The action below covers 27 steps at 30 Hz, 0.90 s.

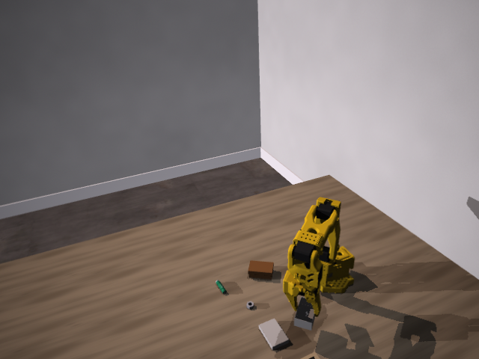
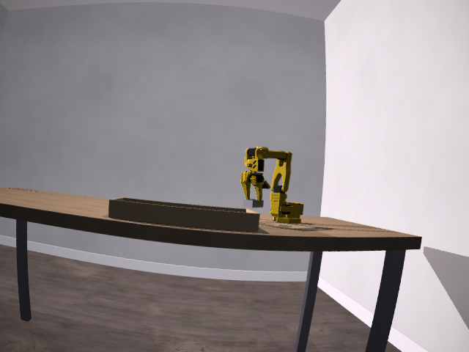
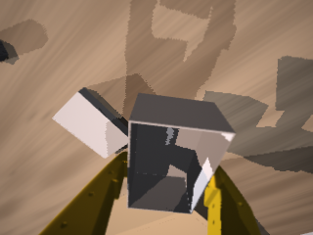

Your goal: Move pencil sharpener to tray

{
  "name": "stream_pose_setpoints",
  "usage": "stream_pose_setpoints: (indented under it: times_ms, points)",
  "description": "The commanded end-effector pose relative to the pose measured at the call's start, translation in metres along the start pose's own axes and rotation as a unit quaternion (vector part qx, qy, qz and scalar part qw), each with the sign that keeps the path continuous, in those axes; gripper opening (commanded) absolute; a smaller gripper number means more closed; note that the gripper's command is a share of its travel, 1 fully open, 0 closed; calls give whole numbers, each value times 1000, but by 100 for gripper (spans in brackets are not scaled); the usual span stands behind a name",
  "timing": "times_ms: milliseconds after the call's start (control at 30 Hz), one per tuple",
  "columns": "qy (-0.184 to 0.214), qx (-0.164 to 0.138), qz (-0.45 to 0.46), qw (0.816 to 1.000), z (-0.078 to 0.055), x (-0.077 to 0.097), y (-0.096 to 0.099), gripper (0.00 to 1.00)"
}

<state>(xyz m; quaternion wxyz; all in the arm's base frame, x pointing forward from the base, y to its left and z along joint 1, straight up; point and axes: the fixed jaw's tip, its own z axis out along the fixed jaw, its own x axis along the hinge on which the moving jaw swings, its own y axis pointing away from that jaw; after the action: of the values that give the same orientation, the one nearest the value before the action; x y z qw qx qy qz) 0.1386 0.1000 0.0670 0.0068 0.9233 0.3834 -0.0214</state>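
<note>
My gripper (image 1: 306,311) (image 2: 253,200) (image 3: 169,164) is shut on the white box's base (image 1: 303,323) (image 2: 253,203) (image 3: 178,110), one finger on either side of it. The base is held above the table, its open side facing the wrist camera. Its inside shows dark shadow and lit patches; I cannot make out the pencil sharpener in it. A white lid (image 1: 274,333) (image 3: 88,126) lies flat on the table beside the base, apart from it. The long brown tray (image 2: 182,216) stands near the table's edge in the exterior view; its inside is hidden.
A brown closed box (image 1: 260,268) stands left of the arm in the top view. A small green cylinder (image 1: 221,286) and a small grey ring-like piece (image 1: 250,305) lie farther left. A dark object (image 3: 5,52) is cut off at the wrist view's left edge.
</note>
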Motion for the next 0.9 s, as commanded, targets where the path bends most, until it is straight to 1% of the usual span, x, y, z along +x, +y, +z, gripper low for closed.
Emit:
stream_pose_setpoints:
  times_ms: [0, 867]
  points:
    - [22, -2, 1, 1000, -6, 3, 2, 21]
    - [22, -2, 1, 1000, -5, 1, 6, 21]
